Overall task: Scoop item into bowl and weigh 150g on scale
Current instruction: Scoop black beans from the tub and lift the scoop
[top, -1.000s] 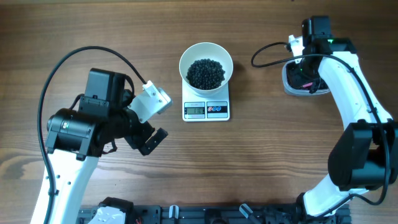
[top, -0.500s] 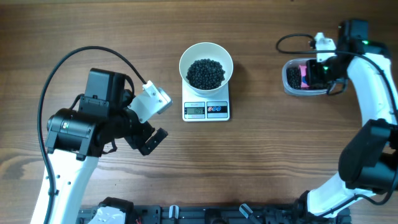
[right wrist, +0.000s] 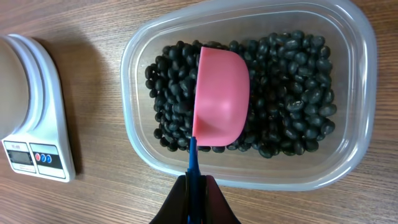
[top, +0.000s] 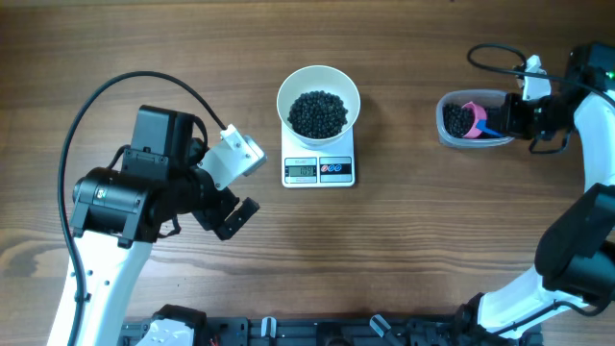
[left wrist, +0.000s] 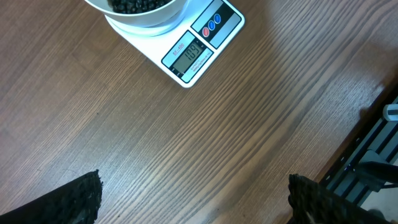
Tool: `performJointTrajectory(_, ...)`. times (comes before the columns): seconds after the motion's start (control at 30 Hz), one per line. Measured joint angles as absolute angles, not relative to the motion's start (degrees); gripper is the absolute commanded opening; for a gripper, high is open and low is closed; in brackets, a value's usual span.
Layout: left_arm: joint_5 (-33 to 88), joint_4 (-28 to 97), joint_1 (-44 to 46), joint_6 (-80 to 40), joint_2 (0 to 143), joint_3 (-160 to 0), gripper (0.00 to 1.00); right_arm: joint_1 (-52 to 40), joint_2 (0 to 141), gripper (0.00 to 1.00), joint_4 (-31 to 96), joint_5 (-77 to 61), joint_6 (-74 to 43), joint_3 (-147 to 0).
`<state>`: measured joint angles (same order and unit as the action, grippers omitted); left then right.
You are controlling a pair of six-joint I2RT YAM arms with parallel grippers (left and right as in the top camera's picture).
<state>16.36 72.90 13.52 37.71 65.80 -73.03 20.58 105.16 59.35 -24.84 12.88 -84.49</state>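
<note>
So the right arm has been swung out to the right over the last second, and the pink scoop can now be seen resting on the black beans in the clear tub, far right on the bench. Its blue handle is pinched tight by the right fingers. The left fingers are spread wide with nothing held, parked over bare wood just near of the scale. The white bowl is sat on the scale, already holding a good heap of beans. Another dip is probably being lined up, so the target likely isn't met. The display might be read as 109, not guaranteed; no brand can be made out.
</note>
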Motion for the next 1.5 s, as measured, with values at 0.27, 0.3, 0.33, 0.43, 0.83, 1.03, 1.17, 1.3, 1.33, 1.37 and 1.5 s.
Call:
performJointTrajectory(0.27, 16.36, 72.9, 13.52, 37.71, 65.8, -73.03, 1.0, 21.37, 106.06, 0.04, 57.67, -28.93, 9.56, -82.74)
performJointTrajectory(0.3, 16.36, 72.9, 13.52, 37.71, 65.8, -73.03, 1.0, 21.43, 106.08, 0.04, 57.65, -29.12, 9.15, -82.72)
performJointTrajectory(0.33, 16.36, 72.9, 13.52, 37.71, 65.8, -73.03, 1.0, 21.56, 106.08, 0.04, 57.6, -29.28, 8.69, -82.67)
performJointTrajectory(0.43, 16.36, 72.9, 13.52, 37.71, 65.8, -73.03, 1.0, 22.83, 106.24, 0.04, 57.58, -31.07, 7.07, -82.46)
performJointTrajectory(0.83, 16.36, 72.9, 13.52, 37.71, 65.8, -73.03, 1.0, 29.78, 107.7, 0.04, 58.0, -38.33, 3.62, -81.54)
performJointTrajectory(1.03, 16.36, 72.9, 13.52, 37.71, 65.8, -73.03, 1.0, 32.42, 107.7, 0.04, 58.04, -40.6, 3.18, -81.49)
performJointTrajectory(1.17, 16.36, 72.9, 13.52, 37.71, 65.8, -73.03, 1.0, 34.15, 107.7, 0.04, 58.04, -42.57, 3.03, -81.45)
performJointTrajectory(1.3, 16.36, 72.9, 13.52, 37.71, 65.8, -73.03, 1.0, 35.09, 107.7, 0.04, 58.04, -44.71, 3.01, -81.45)
performJointTrajectory(1.33, 16.36, 72.9, 13.52, 37.71, 65.8, -73.03, 1.0, 35.22, 107.7, 0.04, 58.02, -45.45, 2.98, -81.45)
performJointTrajectory(1.37, 16.36, 72.9, 13.52, 37.71, 65.8, -73.03, 1.0, 35.33, 107.7, 0.04, 58.0, -46.22, 3.01, -81.45)
performJointTrajectory(1.5, 16.36, 72.9, 13.52, 37.71, 65.8, -73.03, 1.0, 35.66, 107.7, 0.04, 58.02, -48.05, 2.98, -81.45)
